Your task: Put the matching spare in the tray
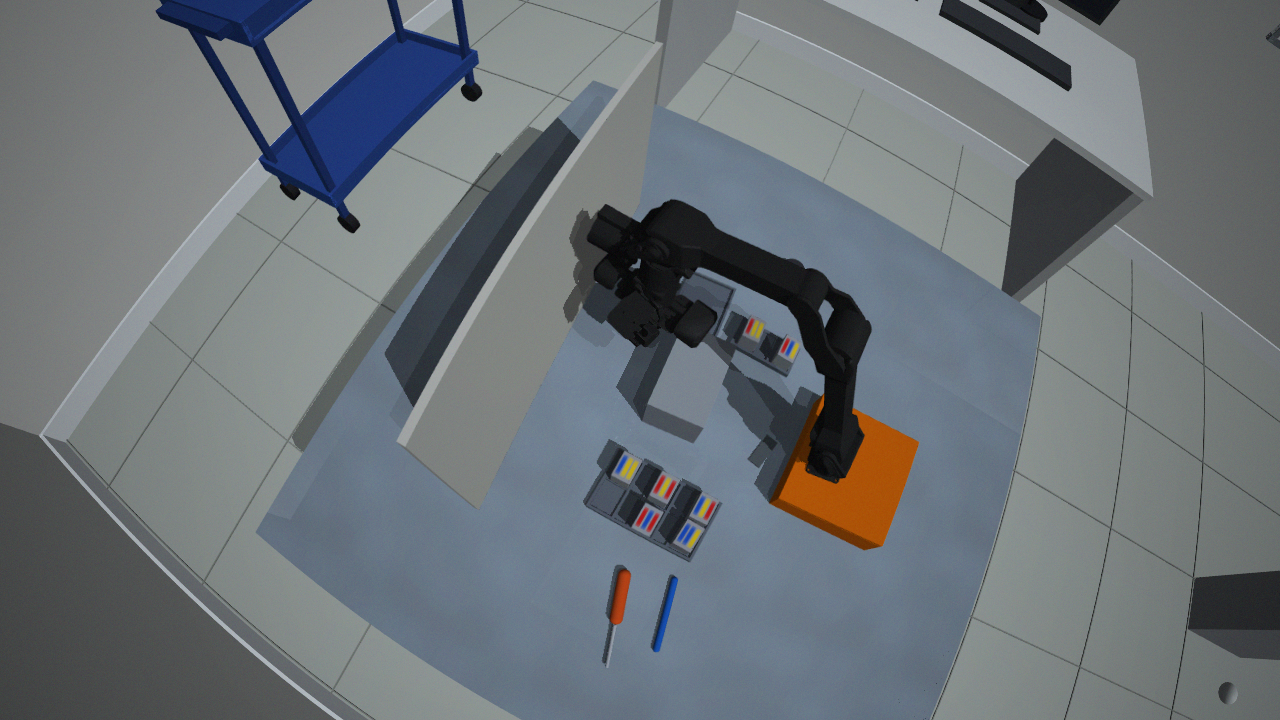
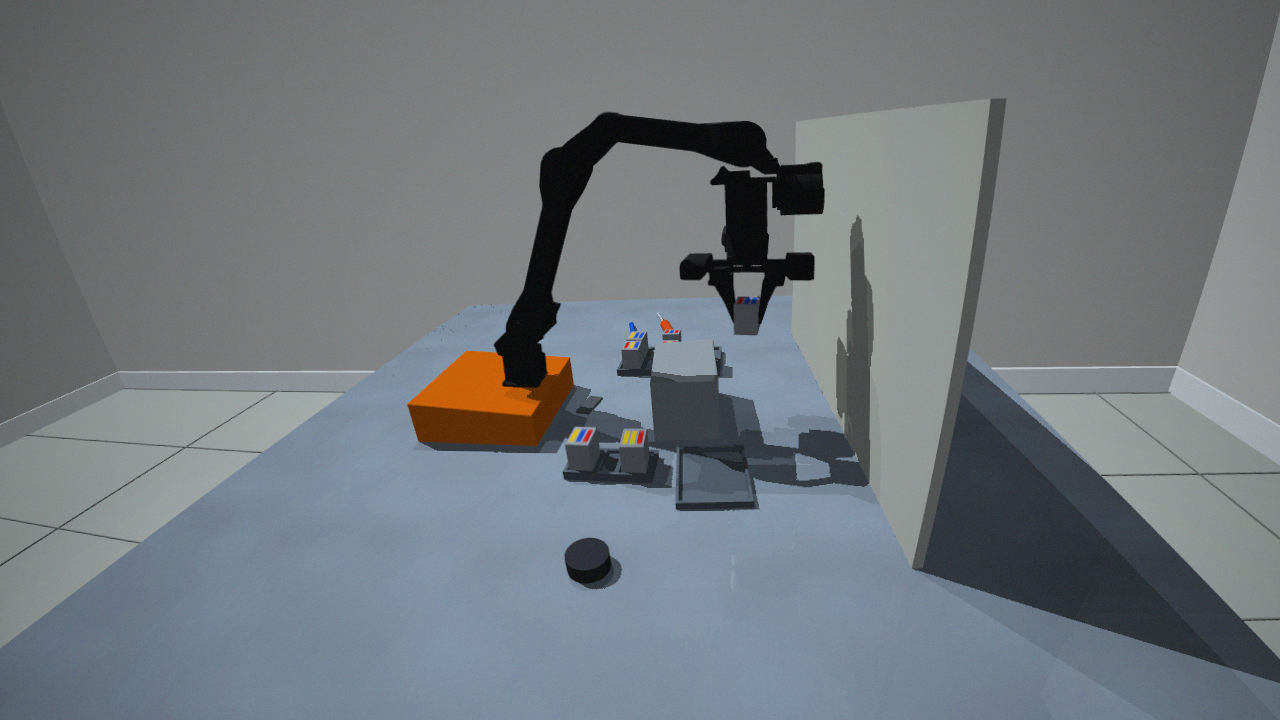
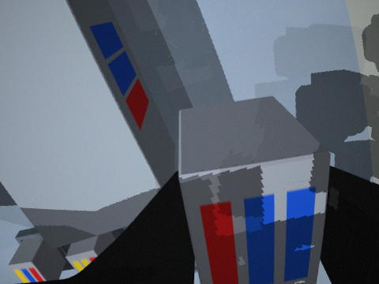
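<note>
My gripper (image 1: pixel 660 324) (image 2: pixel 746 313) (image 3: pixel 238 173) is shut on a grey spare (image 2: pixel 746 319) (image 3: pixel 249 146) with one red and two blue stripes. It hangs high, between the mounted unit and the panel; the gripper body hides the spare in the top view. The mounted unit (image 1: pixel 689 385) (image 2: pixel 684 407) (image 3: pixel 157 136) is a grey block. Its back, facing the panel, shows two blue stripes and one red in the wrist view. The tray (image 2: pixel 714 505) (image 1: pixel 716 279) is empty, beyond the unit, partly hidden by the arm in the top view.
A tall panel (image 1: pixel 537 268) (image 2: pixel 895 295) stands close beside the gripper. A small rack (image 2: pixel 608 479) beside the tray holds two spares. A larger rack (image 1: pixel 586 503) holds several spares. A screwdriver (image 1: pixel 620 595), a blue pen (image 1: pixel 664 613) and a black puck (image 2: pixel 587 559) lie farther off.
</note>
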